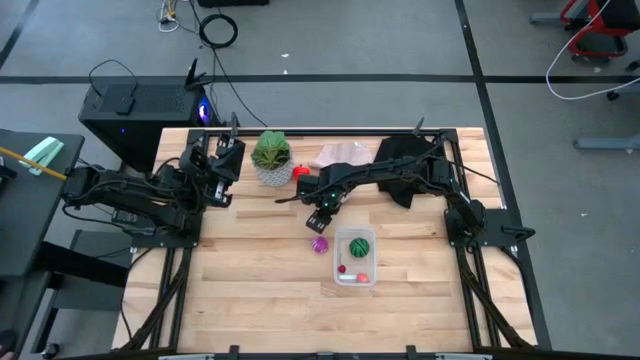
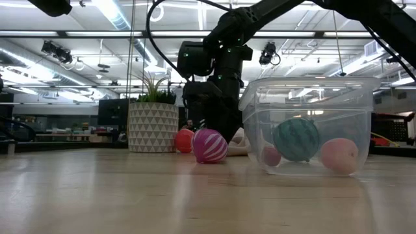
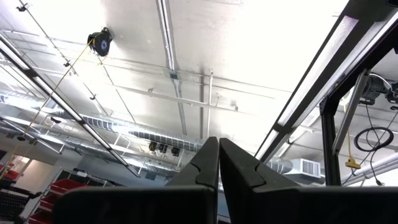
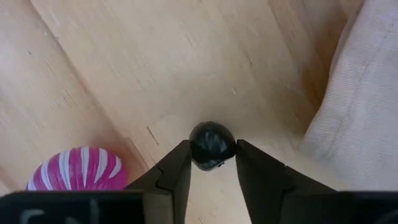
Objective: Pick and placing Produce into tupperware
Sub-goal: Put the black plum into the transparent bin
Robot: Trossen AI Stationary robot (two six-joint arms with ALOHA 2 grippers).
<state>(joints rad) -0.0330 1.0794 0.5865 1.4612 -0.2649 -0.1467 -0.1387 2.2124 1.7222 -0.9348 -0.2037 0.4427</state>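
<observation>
My right gripper [image 1: 321,215] [image 4: 212,150] points down at the table's middle, between the plant and the clear tupperware [image 1: 355,258] [image 2: 312,123], shut on a tiny dark round fruit [image 4: 212,144]. A purple striped ball [image 1: 319,244] [image 2: 209,145] [image 4: 78,169] rests on the wood just near of the gripper. In the tupperware lie a green round fruit [image 1: 360,246] [image 2: 296,138], a peach-coloured one [image 2: 338,156] and a tiny dark-red one [image 2: 270,156]. A red fruit [image 1: 301,172] [image 2: 184,140] sits beside the plant pot. My left gripper [image 3: 219,169] waits shut at the table's left far corner, pointing up. My right gripper pinches the tiny dark fruit across its widest part [image 4: 194,147] between its two fingertips [image 4: 180,163]. The fingers come from above, pointing down. The fruit is close over the wooden table; whether it still touches the wood I cannot tell.
A leafy plant in a white pot [image 1: 271,158] [image 2: 153,120] stands left of the right gripper. A beige cloth [image 1: 340,155] [image 4: 364,93] and a black cloth [image 1: 405,160] lie on the far side. Bare wood [image 1: 250,270] stretches toward the near edge.
</observation>
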